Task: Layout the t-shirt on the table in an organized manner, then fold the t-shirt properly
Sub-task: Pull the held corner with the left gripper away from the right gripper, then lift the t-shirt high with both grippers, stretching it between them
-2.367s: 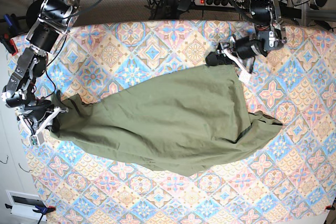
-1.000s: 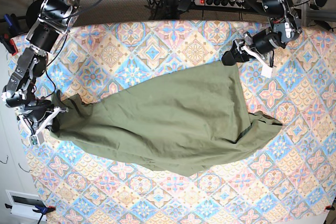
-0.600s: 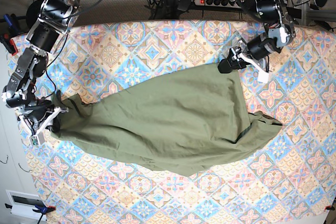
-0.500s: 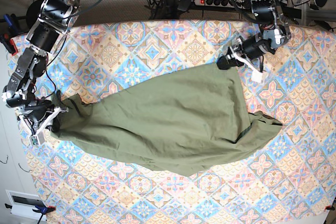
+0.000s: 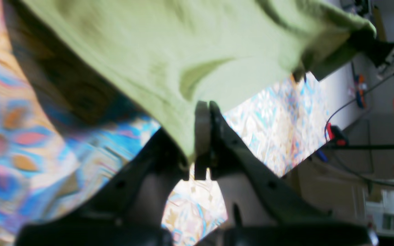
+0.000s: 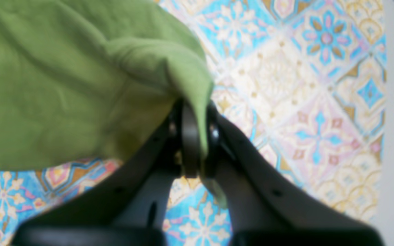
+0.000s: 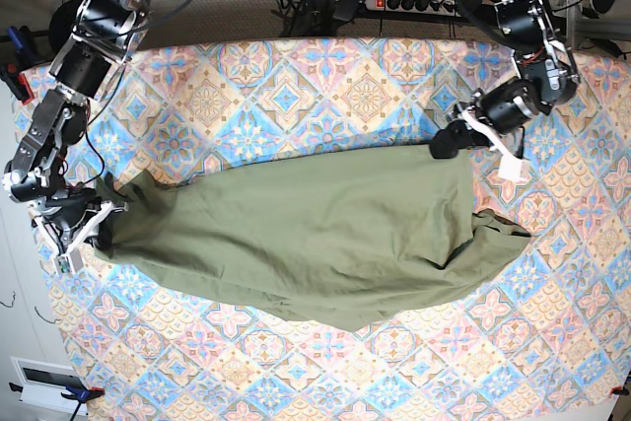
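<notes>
Even, bright light is falling across the base view, keeping the table (image 7: 296, 76) sharp and the t-shirt (image 7: 315, 234) casting only a thin shadow. The left wrist view is smearing badly, with a dark shadow sitting under the lifted cloth and glare washing out the far tiles. The right wrist view is blurring softly, the gripper bodies sitting out of focus along the bottom.

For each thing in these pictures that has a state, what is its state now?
t-shirt: lying spread but wrinkled on the table, unfolded, pinched at two ends.
left gripper: shut on the t-shirt's far edge; fabric sits between its fingers.
right gripper: shut on the t-shirt's other end.
table: covered by a patterned cloth, with the t-shirt lying on it.
</notes>
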Tool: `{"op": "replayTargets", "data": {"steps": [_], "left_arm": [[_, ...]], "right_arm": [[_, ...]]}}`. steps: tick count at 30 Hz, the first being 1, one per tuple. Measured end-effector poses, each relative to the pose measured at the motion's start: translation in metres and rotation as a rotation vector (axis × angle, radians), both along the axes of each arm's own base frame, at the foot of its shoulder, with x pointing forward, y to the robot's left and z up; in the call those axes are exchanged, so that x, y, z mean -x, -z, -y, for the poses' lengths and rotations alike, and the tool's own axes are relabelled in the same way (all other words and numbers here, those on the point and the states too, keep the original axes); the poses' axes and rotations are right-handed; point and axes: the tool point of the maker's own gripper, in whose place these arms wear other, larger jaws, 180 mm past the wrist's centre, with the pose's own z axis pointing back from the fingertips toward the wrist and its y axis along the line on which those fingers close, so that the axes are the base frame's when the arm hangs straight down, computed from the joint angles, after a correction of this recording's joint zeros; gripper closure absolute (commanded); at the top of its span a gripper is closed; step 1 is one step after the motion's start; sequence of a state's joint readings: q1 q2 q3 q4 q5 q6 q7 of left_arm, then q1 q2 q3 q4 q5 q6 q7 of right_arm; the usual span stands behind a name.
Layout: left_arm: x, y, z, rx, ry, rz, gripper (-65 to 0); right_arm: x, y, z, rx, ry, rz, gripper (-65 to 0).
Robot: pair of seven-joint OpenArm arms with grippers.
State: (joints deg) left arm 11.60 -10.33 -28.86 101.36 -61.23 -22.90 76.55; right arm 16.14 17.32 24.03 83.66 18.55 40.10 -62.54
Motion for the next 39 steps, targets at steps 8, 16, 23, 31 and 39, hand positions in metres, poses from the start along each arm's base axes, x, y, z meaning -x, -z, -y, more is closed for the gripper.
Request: {"op": "replayTargets", "data": {"steps": [8,16,23,31,39], "left_arm": [[-0.013,-0.041,-0.057,-0.028,-0.067,0.101,0.0],[-0.006,-0.044,-0.082,-0.047,-0.097,0.083,0.0],[-0.028,-0.061,-0.092,-0.044,-0.111,0.137,0.0],[-0.076,-0.127,-0.096,-0.049,-0.113,0.339,0.0],[-0.117,-0.231,-0.106,-0.149,-0.058,0.587,0.0]], "right_arm": [[-0.003,-0.044,0.0,0.093,-0.015,0.097,-0.7],[-0.004,-0.057,-0.006,0.105,-0.031,0.133,-0.7],[-0.005,-0.094,-0.025,0.072,-0.086,0.259,-0.7],[0.002,-0.144,-0.025,0.012,-0.089,0.429,-0.7],[0.001,-0.21,0.001,0.001,-0.071,0.596,-0.7]]}}
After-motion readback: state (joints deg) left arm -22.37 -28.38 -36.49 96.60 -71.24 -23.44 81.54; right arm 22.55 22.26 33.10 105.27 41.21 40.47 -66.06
